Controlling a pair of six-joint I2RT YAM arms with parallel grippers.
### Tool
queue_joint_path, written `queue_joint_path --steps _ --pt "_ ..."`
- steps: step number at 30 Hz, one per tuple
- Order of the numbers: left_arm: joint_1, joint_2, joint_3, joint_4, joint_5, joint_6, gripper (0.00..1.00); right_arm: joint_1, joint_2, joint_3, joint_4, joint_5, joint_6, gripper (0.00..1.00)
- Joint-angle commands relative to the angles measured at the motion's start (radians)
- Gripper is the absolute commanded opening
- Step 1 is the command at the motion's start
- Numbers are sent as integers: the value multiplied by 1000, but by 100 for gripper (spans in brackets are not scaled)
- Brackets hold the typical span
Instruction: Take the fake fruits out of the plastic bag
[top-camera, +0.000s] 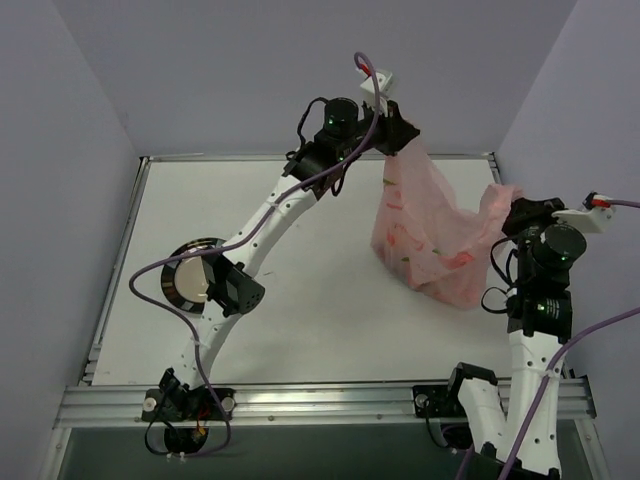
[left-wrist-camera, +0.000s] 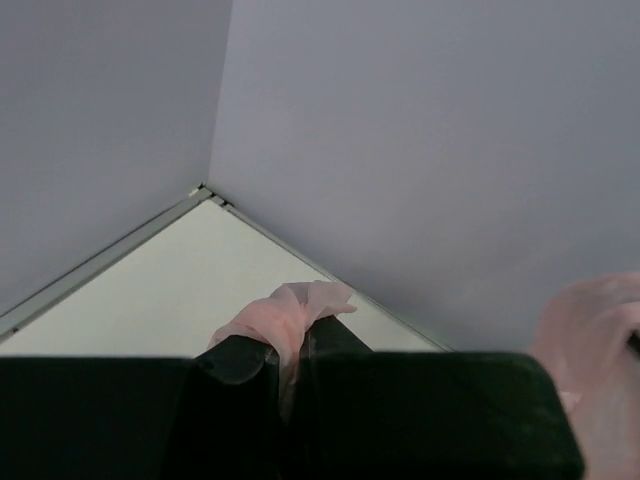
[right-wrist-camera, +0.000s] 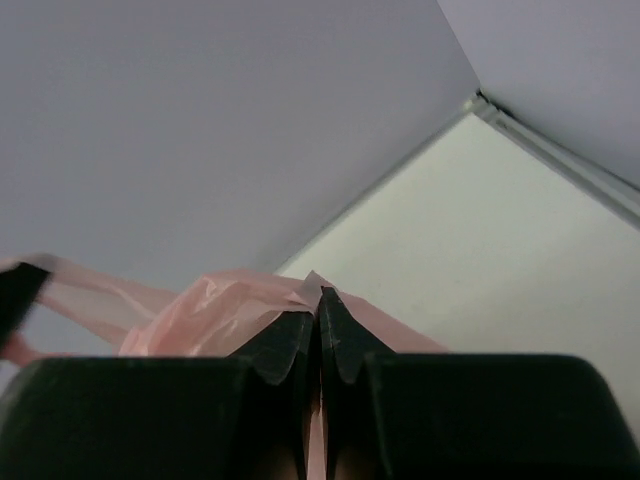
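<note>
The pink plastic bag (top-camera: 425, 235) hangs above the table's right half, stretched between both grippers. My left gripper (top-camera: 392, 140) is shut on the bag's upper left corner, high near the back wall; the left wrist view shows pink film (left-wrist-camera: 290, 315) bunched between its jaws. My right gripper (top-camera: 512, 215) is shut on the bag's right corner; the right wrist view shows the bag (right-wrist-camera: 215, 310) pinched in its closed jaws. The film is printed with red and green patches down to the bag's sagging bottom, which rests near the table.
A round dark-rimmed plate (top-camera: 190, 275) sits on the white table (top-camera: 330, 330) at the left, partly under the left arm. Grey walls close in the back and sides. The table's metal rail (top-camera: 320, 400) runs along the near edge.
</note>
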Motion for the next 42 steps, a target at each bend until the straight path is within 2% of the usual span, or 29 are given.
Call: queue_joint_path --steps 1,2,5,10,15,20,24,27,28,29,30,31,33,34,35,37,38,42 --pt "17 -48 -16 35 -6 13 2 3 34 -152 14 14 15 0" --pt "19 -49 -39 24 -17 22 2 -2 48 -259 43 28 18 0" --pt "21 -62 -161 59 -29 22 2 -5 108 -419 119 30 29 0" --pt "16 -45 -256 55 -64 66 2 -7 165 -512 176 66 87 0" --pt "17 75 -187 -8 -127 108 2 -10 266 -564 261 80 110 0" --pt "31 179 -187 34 -153 104 2 -7 428 -665 421 -4 144 3" --pt "45 305 -41 -18 -141 71 2 1 550 -645 462 -29 144 4" --pt "44 307 -41 14 -141 68 2 24 559 -605 440 -32 146 13" --pt "44 271 -105 71 -144 59 3 33 550 -593 422 -21 133 22" --pt "44 251 -137 97 -144 53 7 36 510 -578 372 -18 124 27" --pt "42 230 -170 120 -144 50 21 42 478 -560 342 -12 113 44" --pt "44 207 -199 152 -135 44 28 44 432 -550 307 17 89 56" --pt "42 126 -286 168 -132 30 42 47 274 -517 192 51 67 73" --pt "42 92 -322 229 -132 15 57 52 216 -503 155 66 60 82" --pt "40 25 -399 254 -129 8 63 53 112 -487 94 95 45 84" --pt "33 -41 -467 297 -130 5 75 59 27 -420 39 146 32 87" --pt "30 -101 -492 297 -142 13 78 61 -35 -399 2 166 15 89" --pt "17 -232 -622 297 -172 27 89 75 -97 -280 -81 180 -25 92"
